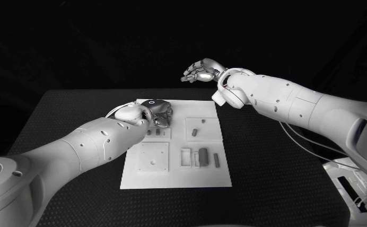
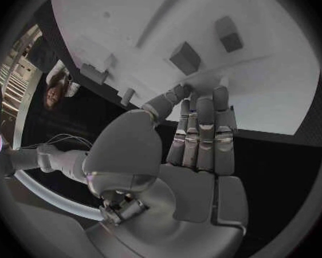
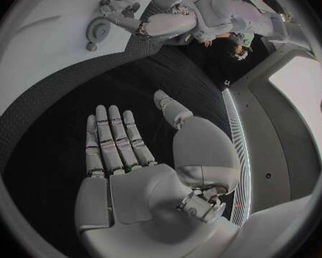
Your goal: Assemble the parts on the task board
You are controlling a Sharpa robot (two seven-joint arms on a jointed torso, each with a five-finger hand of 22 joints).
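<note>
The white task board (image 1: pixel 176 176) lies in the middle of the black table. Small grey parts sit on it: one (image 1: pixel 195 131) in a middle panel, a darker block (image 1: pixel 202 156) and a thin bar (image 1: pixel 216 159) nearer me. My left hand (image 1: pixel 157 112) hovers low over the board's far left corner, fingers bent, thumb close to their tips, nothing in them. Two blocks (image 2: pixel 184 57) (image 2: pixel 229 34) stand on the board (image 2: pixel 132 17) past its fingertips. My right hand (image 1: pixel 200 71) is raised beyond the board's far edge, flat and empty (image 3: pixel 114 140).
A square panel with a round hole (image 1: pixel 153 158) takes up the board's near left. Black table (image 1: pixel 275 184) surrounds the board on all sides. In the right wrist view the board (image 3: pixel 39 46) and my left arm (image 3: pixel 172 20) lie far from the right hand.
</note>
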